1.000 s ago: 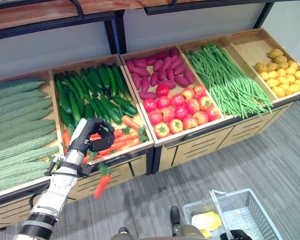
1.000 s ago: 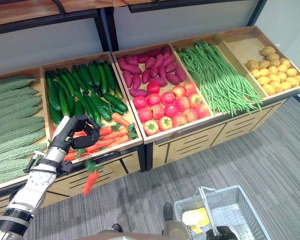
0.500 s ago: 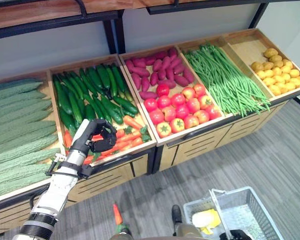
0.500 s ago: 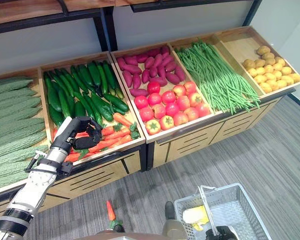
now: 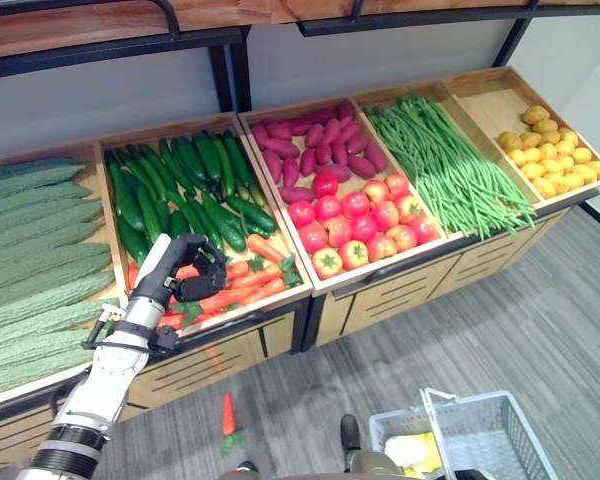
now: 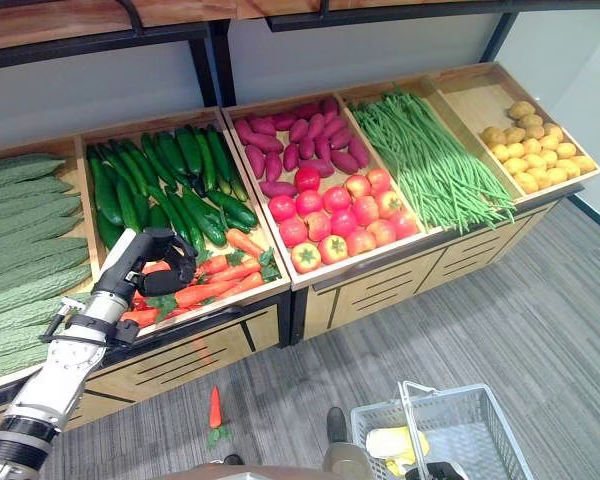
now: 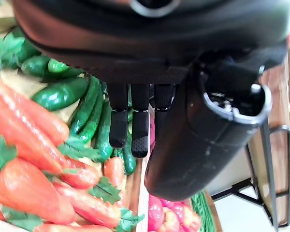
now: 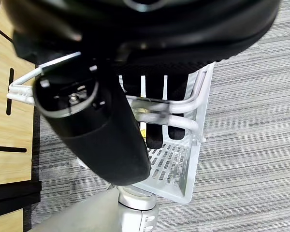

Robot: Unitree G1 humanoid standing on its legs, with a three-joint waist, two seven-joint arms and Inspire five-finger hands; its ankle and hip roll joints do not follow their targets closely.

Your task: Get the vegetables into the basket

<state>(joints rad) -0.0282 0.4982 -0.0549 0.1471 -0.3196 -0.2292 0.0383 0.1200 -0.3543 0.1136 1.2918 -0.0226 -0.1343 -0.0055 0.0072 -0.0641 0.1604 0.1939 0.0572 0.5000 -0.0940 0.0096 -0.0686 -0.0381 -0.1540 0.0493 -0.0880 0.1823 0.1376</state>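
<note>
Orange carrot with green top [image 5: 227, 415] now lies on grey carpet floor [image 5: 540, 320] below the wooden produce crate [image 5: 280, 296]; a second ago it was falling. A drop: needs retrieving. Left hand [image 5: 185, 272] over the carrot pile [image 6: 215, 280], fingers curled, empty. Right hand [image 8: 101, 121] grips handle of blue-grey plastic basket [image 5: 480, 435]. No legible writing
</note>
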